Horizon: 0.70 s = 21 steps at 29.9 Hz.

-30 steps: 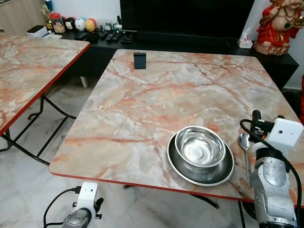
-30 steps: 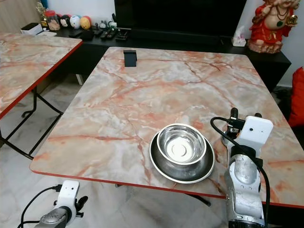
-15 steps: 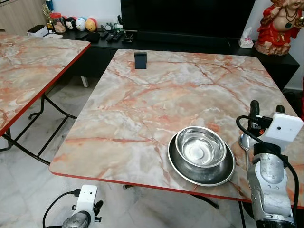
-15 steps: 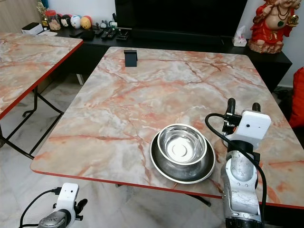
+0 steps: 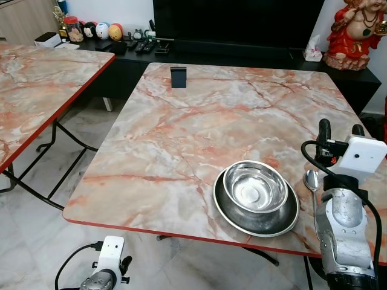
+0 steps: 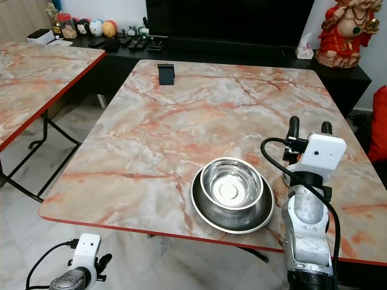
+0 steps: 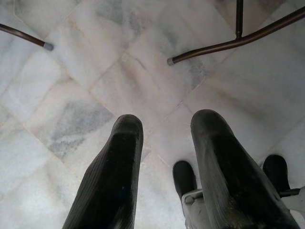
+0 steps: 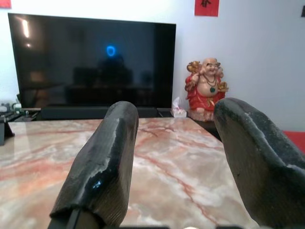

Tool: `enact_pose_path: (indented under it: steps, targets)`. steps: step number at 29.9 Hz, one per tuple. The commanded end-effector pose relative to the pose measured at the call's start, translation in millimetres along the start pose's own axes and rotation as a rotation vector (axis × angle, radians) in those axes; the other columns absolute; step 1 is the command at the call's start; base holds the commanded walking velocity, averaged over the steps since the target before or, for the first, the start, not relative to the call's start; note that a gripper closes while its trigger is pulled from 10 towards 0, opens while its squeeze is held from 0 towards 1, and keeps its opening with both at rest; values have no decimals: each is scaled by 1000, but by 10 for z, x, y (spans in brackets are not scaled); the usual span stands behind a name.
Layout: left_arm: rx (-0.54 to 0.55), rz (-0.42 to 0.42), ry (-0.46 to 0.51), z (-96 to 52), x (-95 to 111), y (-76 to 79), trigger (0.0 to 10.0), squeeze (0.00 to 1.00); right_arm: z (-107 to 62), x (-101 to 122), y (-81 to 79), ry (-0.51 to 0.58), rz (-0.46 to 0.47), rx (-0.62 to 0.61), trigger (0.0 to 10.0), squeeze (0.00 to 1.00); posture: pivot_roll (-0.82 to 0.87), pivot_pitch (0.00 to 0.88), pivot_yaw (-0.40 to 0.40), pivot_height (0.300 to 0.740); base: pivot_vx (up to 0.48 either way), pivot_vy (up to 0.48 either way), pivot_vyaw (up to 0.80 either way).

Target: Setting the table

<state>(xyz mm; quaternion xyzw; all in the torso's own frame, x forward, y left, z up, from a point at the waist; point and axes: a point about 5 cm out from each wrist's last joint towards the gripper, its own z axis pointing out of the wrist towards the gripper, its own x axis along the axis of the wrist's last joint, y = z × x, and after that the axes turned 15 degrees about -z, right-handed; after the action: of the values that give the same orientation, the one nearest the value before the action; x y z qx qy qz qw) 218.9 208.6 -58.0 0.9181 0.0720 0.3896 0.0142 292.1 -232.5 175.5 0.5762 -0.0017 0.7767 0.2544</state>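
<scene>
a: bowl (image 5: 254,186) position?
b: nested in plate (image 5: 228,211), near table (image 5: 181,139) front edge; spoon (image 5: 312,184) lies just right of the plate.
a: right gripper (image 5: 340,127)?
b: raised over the spoon, fingers spread, holding nothing. left gripper (image 7: 164,157) spread too, low over floor (image 7: 119,71).

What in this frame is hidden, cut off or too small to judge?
- Spoon: in the left eye view its handle runs behind the right arm; in the right eye view that arm covers nearly all of it.
- Plate: its centre is covered by the bowl.
- Small items on the far shelf: too small to identify.
- Red statue: cut off by the top edge.
</scene>
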Motion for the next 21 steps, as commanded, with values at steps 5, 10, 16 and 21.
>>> enact_pose_path:
  steps: [5, 10, 16, 21]
  targets:
    - [3, -8, -5, 12, 10, 28, 10000, 0, 50, 31, 16, 11, 1, -1, 10000, 0, 37, 0, -25, 740, 0, 0, 0]
    - [14, -19, -9, 10, -3, 22, 10000, 0, 93, 50, -4, 13, 9, 1, 10000, 0, 37, 0, -27, 740, 0, 0, 0]
    - [20, -30, -13, 9, -11, 21, 10000, 0, 98, 44, -10, 10, 9, 8, 10000, 0, 40, 0, -30, 740, 0, 0, 0]
    - [20, -34, -17, 10, -21, 30, 10000, 0, 104, 38, -18, 8, 11, 12, 10000, 0, 41, 0, -32, 740, 0, 0, 0]
